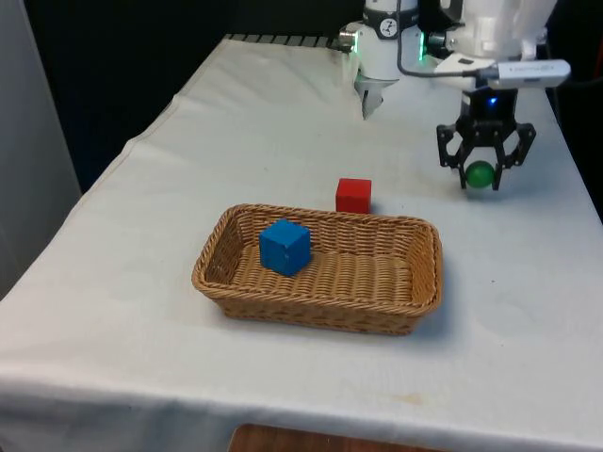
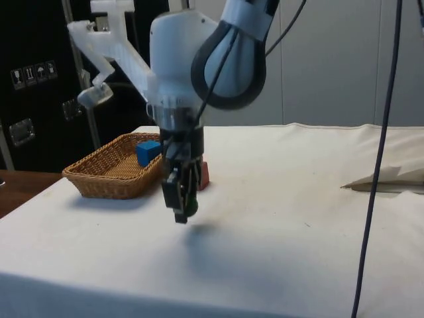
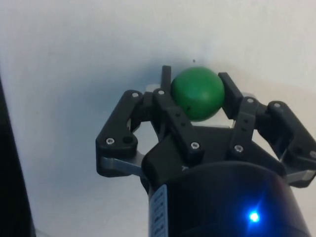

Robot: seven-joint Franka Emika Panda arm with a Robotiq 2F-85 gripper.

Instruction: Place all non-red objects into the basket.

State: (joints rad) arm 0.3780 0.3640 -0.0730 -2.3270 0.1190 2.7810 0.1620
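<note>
End effector point(image 1: 482, 175): clamped on the green ball point(image 1: 480, 174), one finger on each side of it; raised clear of the counter point(image 1: 141, 311) in the side view.
Green ball: held between the fingertips point(image 3: 168, 79), at 2 o'clock from the basket point(image 1: 415, 282) in the front view, well apart from it.
Basket: wicker, oblong, resting on the counter.
Blue cube point(image 1: 285, 247): inside the basket, at its 9 o'clock end in the front view.
Red cube point(image 1: 353, 195): on the counter just beside the basket's far rim, at 12 o'clock from it.
</note>
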